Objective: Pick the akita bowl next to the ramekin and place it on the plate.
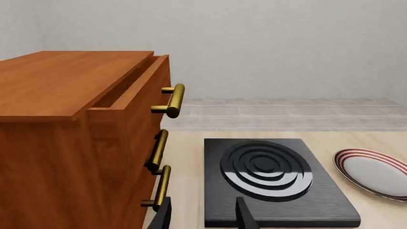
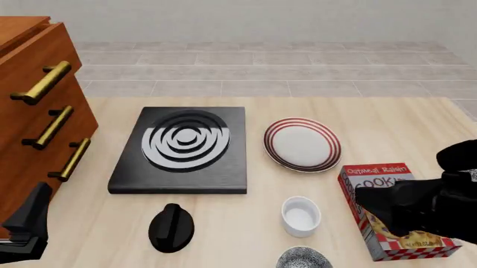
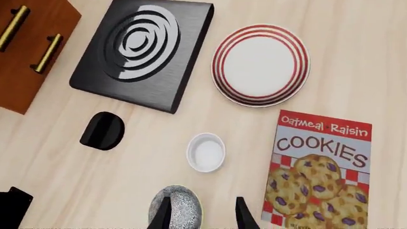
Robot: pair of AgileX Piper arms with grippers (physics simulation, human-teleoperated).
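Front view is showing a pale wooden bench (image 2: 417, 128) with a black stove burner (image 2: 182, 148) lying toward the far left and a red-striped white plate (image 2: 302, 144) sitting just to its right. Nearer the camera, a small white ramekin (image 2: 300, 216) is standing on the bench, and the black-and-white patterned bowl (image 2: 304, 259) is sitting just beside it at the near edge of the picture, partly cut off. A black knob (image 2: 171, 227) is lying to the left of the ramekin, and a cookie box (image 2: 391, 209) is lying flat to its right. A wooden drawer cabinet (image 2: 37, 123) with brass handles is standing at the far left. The right arm is reaching in over the cookie box; its end effector (image 3: 199, 212) is hanging above the bowl with its fingers spread apart and holding nothing, one finger over the bowl and the other over bare bench. The left end effector (image 1: 202, 217) is hovering low beside the cabinet, fingers apart and empty, well away from the bowl.
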